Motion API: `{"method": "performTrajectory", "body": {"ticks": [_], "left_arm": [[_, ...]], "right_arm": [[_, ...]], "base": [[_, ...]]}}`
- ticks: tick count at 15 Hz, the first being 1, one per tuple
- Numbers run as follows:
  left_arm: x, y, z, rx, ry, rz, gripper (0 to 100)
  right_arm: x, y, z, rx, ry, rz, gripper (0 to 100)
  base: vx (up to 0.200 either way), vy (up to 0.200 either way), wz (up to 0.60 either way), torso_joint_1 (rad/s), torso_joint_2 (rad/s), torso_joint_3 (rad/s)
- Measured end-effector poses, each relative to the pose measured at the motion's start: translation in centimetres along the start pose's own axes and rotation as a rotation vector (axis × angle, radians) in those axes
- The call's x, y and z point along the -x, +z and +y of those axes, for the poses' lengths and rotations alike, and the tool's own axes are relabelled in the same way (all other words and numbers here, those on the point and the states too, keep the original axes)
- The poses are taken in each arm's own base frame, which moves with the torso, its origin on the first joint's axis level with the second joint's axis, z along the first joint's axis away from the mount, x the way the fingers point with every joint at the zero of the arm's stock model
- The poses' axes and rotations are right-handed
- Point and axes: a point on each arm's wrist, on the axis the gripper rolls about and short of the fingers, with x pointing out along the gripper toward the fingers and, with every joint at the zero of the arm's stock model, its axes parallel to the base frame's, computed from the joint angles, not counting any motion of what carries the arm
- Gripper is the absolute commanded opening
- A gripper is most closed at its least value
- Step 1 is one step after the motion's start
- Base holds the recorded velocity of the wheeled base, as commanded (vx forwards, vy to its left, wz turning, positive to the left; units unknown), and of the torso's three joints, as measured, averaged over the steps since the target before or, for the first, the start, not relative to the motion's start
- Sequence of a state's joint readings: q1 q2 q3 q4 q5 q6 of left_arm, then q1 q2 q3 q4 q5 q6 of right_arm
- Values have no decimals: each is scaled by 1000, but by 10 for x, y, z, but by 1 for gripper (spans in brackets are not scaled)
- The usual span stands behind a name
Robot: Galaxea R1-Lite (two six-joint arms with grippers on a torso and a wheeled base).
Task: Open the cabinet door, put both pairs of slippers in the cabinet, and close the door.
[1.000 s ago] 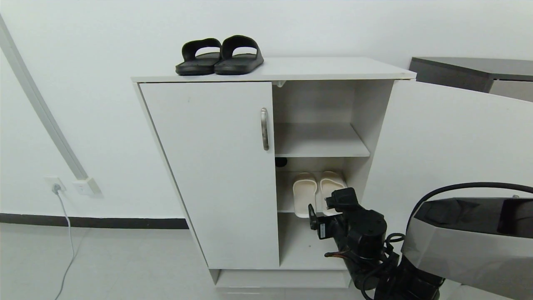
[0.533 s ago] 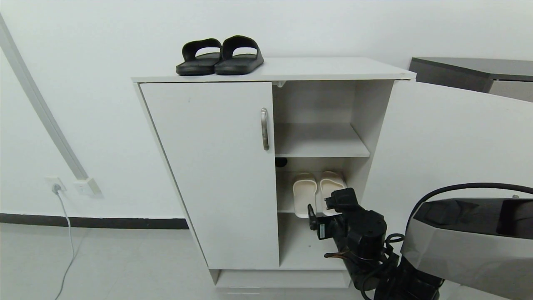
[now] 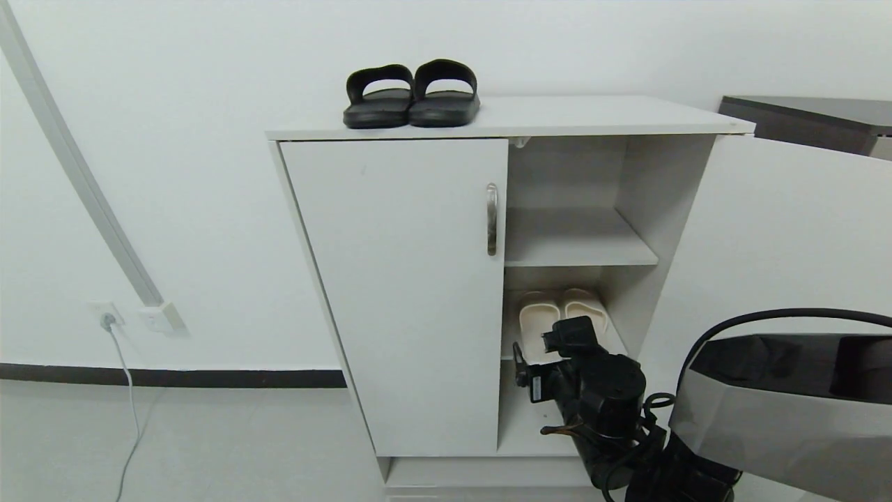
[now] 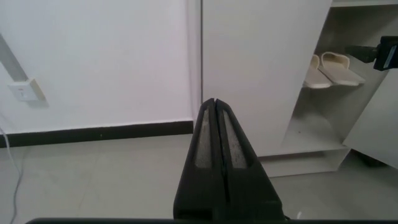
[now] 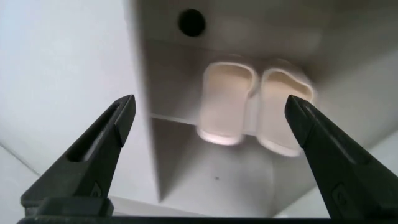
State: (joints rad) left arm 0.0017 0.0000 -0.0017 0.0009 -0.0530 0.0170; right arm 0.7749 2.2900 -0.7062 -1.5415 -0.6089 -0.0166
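So, the cream slippers sit inside the cabinet, lower centre of the frame, just beyond my right claw, which is spread wide and empty; my left claw is pressed together. Next, I judge, comes the black pair on its top, upper centre: smooth moulded foam by the look, arched straps, easily pinched.

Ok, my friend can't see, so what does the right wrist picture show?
A pair of cream slippers sits side by side on a shelf inside a white cabinet, seen through the open black gripper. A dark round hole marks the back wall above them.
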Motion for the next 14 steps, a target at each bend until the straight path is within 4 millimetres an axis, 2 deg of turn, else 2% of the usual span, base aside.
{"method": "performTrajectory", "body": {"ticks": [8,14], "left_arm": [[0,0,0,0,0,1,0],[0,0,0,1,2,1,0]], "right_arm": [[1,0,1,-3,6,-4,100],[1,-5,-1,8,5,-2,100]], "base": [[0,200,0,2,1,4],[0,0,0,0,0,0]]}}
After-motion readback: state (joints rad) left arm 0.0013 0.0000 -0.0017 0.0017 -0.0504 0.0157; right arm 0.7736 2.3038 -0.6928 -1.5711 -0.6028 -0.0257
